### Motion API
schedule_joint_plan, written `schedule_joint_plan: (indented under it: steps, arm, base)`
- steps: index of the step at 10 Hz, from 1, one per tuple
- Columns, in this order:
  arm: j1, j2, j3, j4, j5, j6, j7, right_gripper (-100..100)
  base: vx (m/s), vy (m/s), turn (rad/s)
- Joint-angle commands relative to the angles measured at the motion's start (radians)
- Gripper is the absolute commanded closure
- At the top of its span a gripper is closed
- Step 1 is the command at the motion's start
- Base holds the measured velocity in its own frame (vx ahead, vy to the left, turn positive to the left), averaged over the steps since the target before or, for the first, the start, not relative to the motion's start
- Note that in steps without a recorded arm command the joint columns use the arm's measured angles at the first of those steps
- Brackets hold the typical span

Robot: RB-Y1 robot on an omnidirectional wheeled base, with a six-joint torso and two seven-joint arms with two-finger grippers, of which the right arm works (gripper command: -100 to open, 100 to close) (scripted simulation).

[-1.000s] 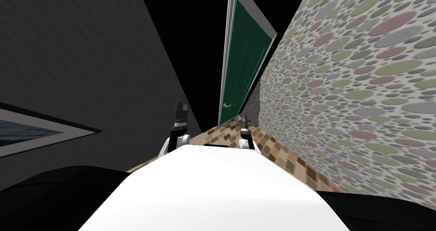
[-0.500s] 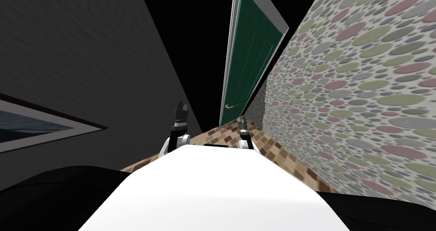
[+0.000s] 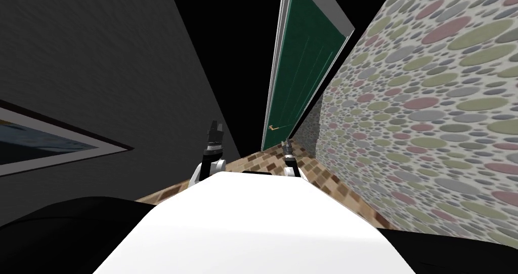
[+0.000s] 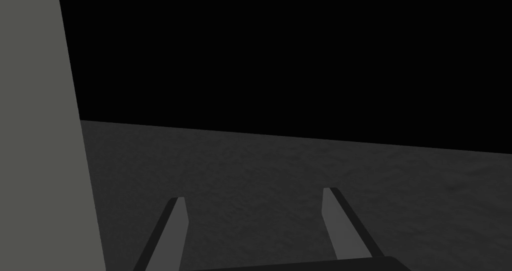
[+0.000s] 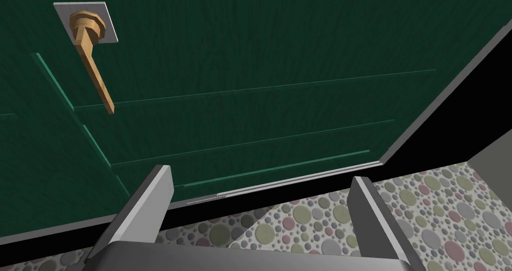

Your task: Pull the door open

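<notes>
Our left end effector (image 4: 254, 194) is raised at the left of the chest. Its two fingers are spread fully apart and grip nothing, and it faces a dark grey wall (image 3: 101, 58).

Our right end effector (image 5: 260, 173) is extended forward and low over the brown and tan tiled floor (image 3: 263, 161). Its fingers are likewise wide apart and empty.

It points at the dark green panelled door (image 5: 260, 58), without contact. The tan lever handle (image 5: 93, 70) projects from a grey square backplate (image 5: 62, 9) on the door face, beyond the fingertips and not between them.

In the head view the door stands at the passage's far end, in a light grey frame (image 3: 277, 58), beside a wall papered with coloured dots (image 3: 430, 109).
</notes>
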State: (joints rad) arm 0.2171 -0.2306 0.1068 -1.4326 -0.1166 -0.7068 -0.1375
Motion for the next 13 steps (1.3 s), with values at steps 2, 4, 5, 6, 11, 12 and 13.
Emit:
schedule_joint_plan:
  steps: [2, 4, 5, 6, 11, 12, 13]
  arm:
    - [-0.023, -0.019, 0.011, 0.084, -0.001, -0.031, -0.02, -100]
    - [-0.041, -0.033, 0.02, 0.151, -0.002, -0.052, -0.035, -100]
    - [-0.049, -0.04, 0.025, 0.179, -0.002, -0.063, -0.042, -100]
    - [-0.049, -0.04, 0.025, 0.187, -0.002, -0.063, -0.042, -100]
    - [-0.091, -0.073, 0.046, 0.342, -0.004, -0.112, -0.077, -100]
    - [-0.098, -0.079, 0.05, 0.37, -0.005, -0.121, -0.083, -100]
    - [-0.098, -0.079, 0.05, 0.37, -0.005, -0.121, -0.083, -100]
  base:
    - [0.073, -0.052, 0.152]
    - [0.076, -0.067, 0.167]
    - [0.079, -0.062, 0.154]
    - [0.056, -0.033, 0.041]
    - [0.07, -0.055, 0.135]
    - [0.078, -0.075, 0.134]
    - [0.048, -0.047, 0.043]
